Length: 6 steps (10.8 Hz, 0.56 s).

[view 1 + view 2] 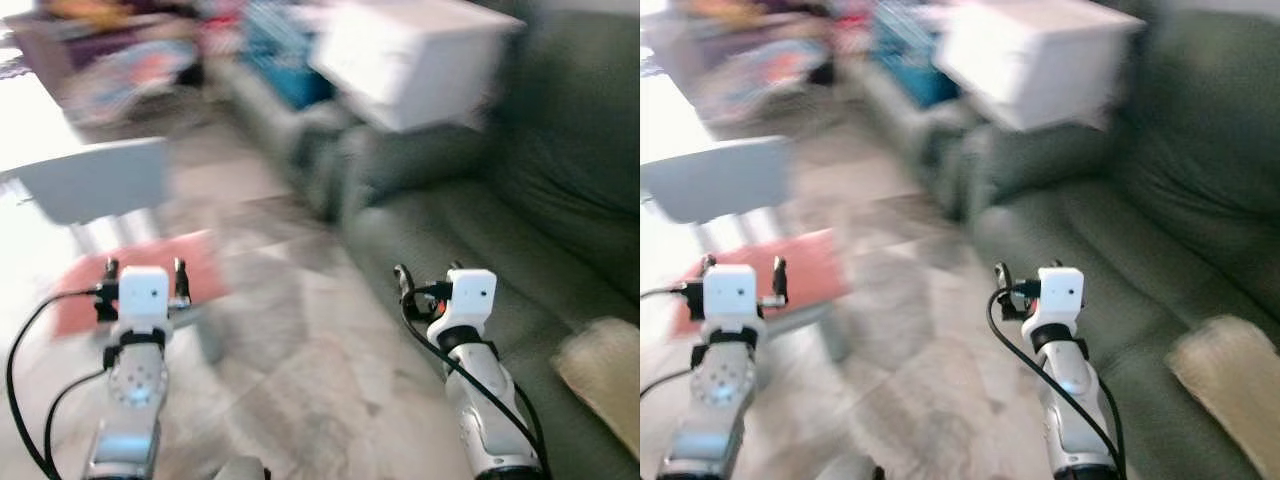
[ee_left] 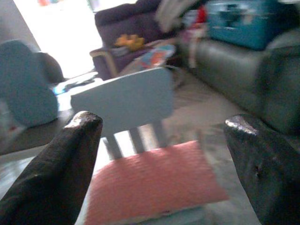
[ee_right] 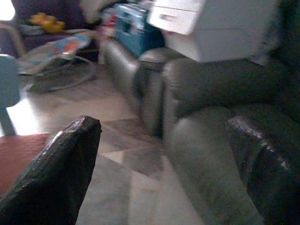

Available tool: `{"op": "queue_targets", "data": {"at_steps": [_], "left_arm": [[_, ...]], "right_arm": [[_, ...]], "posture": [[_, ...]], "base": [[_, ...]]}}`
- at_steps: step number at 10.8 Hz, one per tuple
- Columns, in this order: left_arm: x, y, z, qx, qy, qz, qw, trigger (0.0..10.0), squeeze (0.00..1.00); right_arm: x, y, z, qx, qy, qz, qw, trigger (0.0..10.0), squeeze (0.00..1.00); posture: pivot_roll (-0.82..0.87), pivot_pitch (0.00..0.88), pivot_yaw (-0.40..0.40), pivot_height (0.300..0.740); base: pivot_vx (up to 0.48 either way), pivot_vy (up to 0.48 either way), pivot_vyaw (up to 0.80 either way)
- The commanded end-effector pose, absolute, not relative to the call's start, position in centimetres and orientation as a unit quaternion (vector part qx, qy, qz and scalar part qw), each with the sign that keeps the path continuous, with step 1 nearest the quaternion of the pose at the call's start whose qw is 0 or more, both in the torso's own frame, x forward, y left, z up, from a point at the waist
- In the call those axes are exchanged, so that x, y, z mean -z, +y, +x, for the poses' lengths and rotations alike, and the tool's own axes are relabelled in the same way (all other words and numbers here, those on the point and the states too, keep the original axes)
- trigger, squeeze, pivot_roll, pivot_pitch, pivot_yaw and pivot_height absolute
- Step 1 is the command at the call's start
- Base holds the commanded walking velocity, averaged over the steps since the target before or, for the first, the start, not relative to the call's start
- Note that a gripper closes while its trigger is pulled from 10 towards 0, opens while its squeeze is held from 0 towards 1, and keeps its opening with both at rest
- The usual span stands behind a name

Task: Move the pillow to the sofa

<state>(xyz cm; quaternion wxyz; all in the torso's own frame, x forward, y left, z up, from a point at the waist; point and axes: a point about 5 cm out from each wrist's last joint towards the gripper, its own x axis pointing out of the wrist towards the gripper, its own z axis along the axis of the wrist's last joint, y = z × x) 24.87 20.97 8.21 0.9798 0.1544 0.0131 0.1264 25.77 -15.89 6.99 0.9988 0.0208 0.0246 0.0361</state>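
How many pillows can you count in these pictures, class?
2. A red pillow lies on the small chair, ahead of the left gripper. A beige pillow lies on the sofa. Blur may hide others.

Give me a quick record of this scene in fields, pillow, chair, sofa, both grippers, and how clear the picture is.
pillow: red pillow lying on the seat of the small chair
chair: pale blue chair, ahead on the robot's left
sofa: grey-green sofa on the robot's right, tan cushion on its seat
left gripper: open, empty, raised toward the pillow
right gripper: open, empty, over the sofa's front edge
task state: pillow not yet picked up
image: head views blurred
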Motion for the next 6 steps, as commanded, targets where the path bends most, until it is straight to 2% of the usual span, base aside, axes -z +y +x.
{"op": "queue_targets", "data": {"at_steps": [1,3,6], "left_arm": [[-8.32,20.8,25.09,-0.121,0.014,0.156,0.98,10.0,0.0],[-8.31,20.68,25.09,-0.125,0.014,0.167,0.978,10.0,0.0],[-8.23,20.29,25.24,-0.119,0.014,0.136,0.984,10.0,0.0]], "right_arm": [[-7.6,-16.26,26.1,-0.03,0.011,0.022,0.999,10.0,0.0],[-7.56,-16.37,25.96,-0.03,0.011,0.023,0.999,10.0,0.0],[-7.53,-16.52,25.8,-0.031,0.012,0.027,0.999,10.0,0.0]], "posture": [[0.06,0.0,-0.049,0.74],[0.05,0.001,-0.049,0.74],[0.06,0.0,-0.06,0.74]], "base": [[0.0,0.0,0.8],[0.0,0.0,0.8],[0.0,0.0,0.8]]}}
